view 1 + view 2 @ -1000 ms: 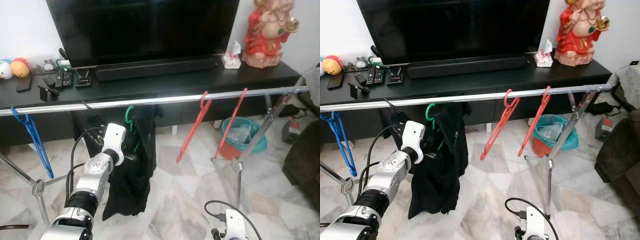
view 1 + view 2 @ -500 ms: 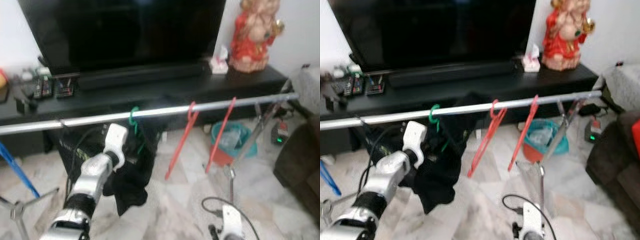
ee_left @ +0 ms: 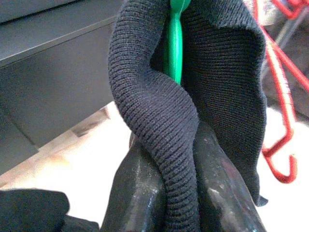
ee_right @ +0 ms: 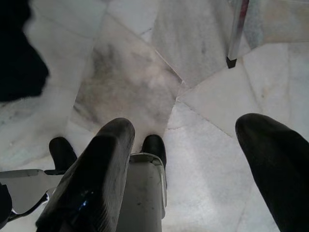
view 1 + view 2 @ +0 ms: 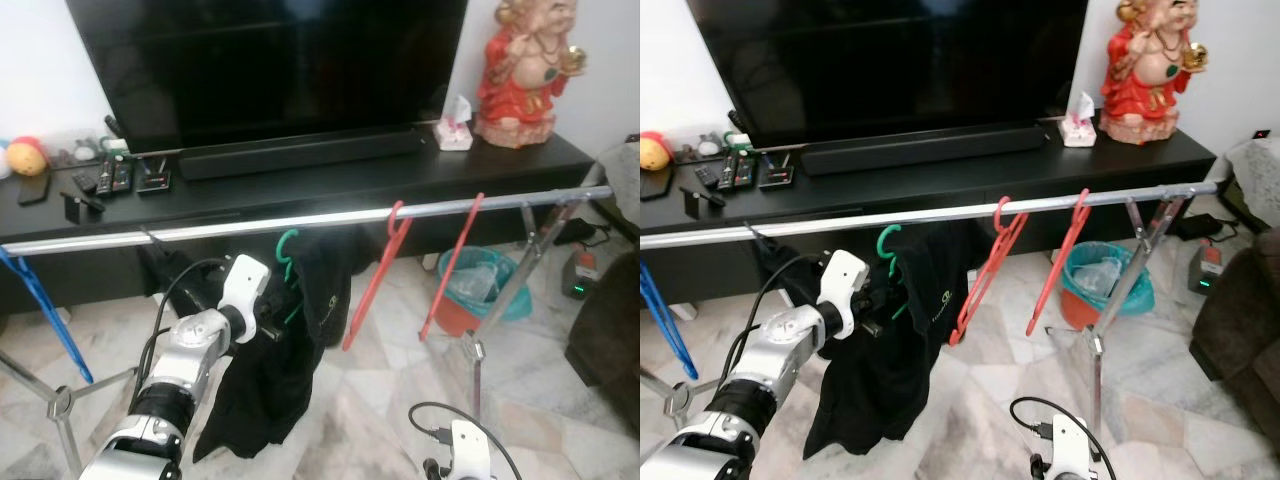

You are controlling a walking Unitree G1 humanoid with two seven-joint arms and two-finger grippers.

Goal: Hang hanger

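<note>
A green hanger [image 5: 288, 248] carrying a black garment [image 5: 285, 370] hangs in my left gripper [image 5: 272, 318], which is shut on the hanger's neck and the knit collar [image 3: 159, 121]. In the left wrist view both black fingers [image 3: 140, 193] pinch the fabric, with the green hanger [image 3: 173, 43] rising above them. The hook's top sits just under the silver rail [image 5: 200, 230], left of two red hangers [image 5: 378, 275]. My right gripper [image 4: 188, 159] hangs low over the marble floor, open and holding nothing.
A blue hanger [image 5: 45, 310] hangs at the rail's left end. Behind the rail stand a black TV console [image 5: 330, 175] with remotes and a red statue [image 5: 520, 60]. A teal bin [image 5: 480, 285] and the rack's legs [image 5: 475, 350] are at the right.
The head camera swung and settled. My left gripper has carried the green hanger and garment rightward along the rail, closer to the red hangers. The right arm stays low.
</note>
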